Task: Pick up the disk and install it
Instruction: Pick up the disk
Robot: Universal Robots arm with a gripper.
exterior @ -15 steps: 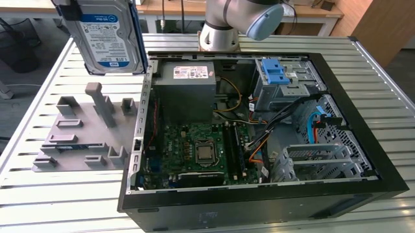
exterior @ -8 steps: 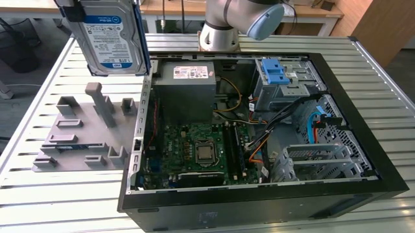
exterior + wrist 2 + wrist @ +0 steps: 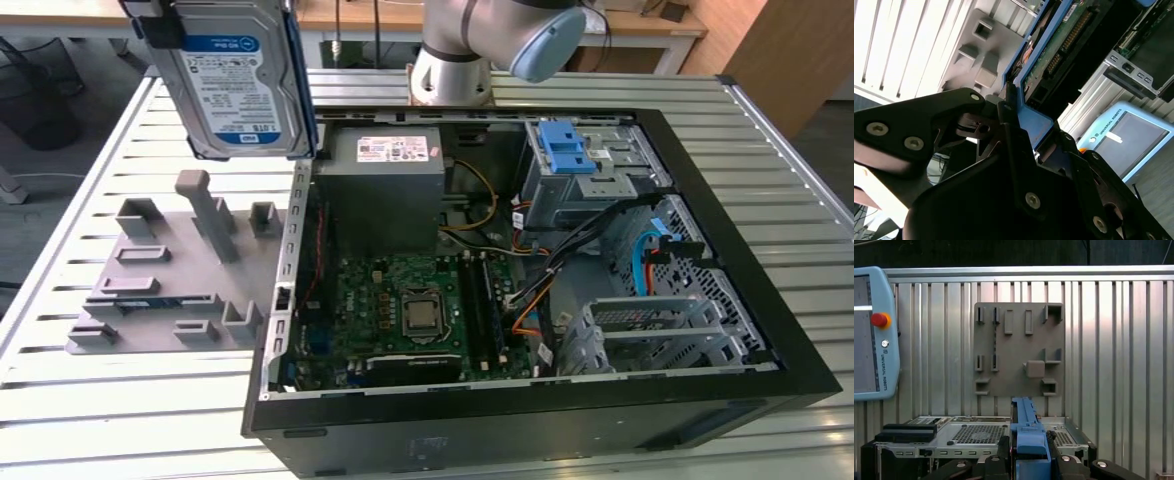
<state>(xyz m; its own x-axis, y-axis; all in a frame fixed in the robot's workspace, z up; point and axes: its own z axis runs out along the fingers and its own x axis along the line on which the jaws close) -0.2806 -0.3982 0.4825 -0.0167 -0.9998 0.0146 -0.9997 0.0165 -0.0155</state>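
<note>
Black metal gripper [image 3: 1016, 112] jaws are pressed together on the blue plastic edge of the disk [image 3: 1064, 47], a flat silver-metal hard drive in a blue carrier frame. In the second wrist view the frame sits pinched between the two dark fingers [image 3: 1004, 125], with the drive's green circuit-board underside running away from them. In the first wrist view the same blue frame [image 3: 1024, 427] stands straight out from between the jaws.

In the exterior view the disk [image 3: 240, 80] hangs upright in the air, blue-and-white label showing, clear of everything below it. Under it lies the grey plastic fixture plate [image 3: 174, 290] with its raised slots and posts, resting on the slatted metal table [image 3: 80, 400]. No drive sits in those slots.

Just beside the plate on the exterior view's right lies the open black computer case [image 3: 534, 425], with the grey box-shaped power supply [image 3: 387, 175] and the green motherboard [image 3: 400, 300] inside. The grey metal drive cage [image 3: 594, 185] with its blue plastic latch [image 3: 567, 150] is well apart from the disk.

I judge the pick-up done. The installing is not yet done, since the disk is outside the case.
</note>
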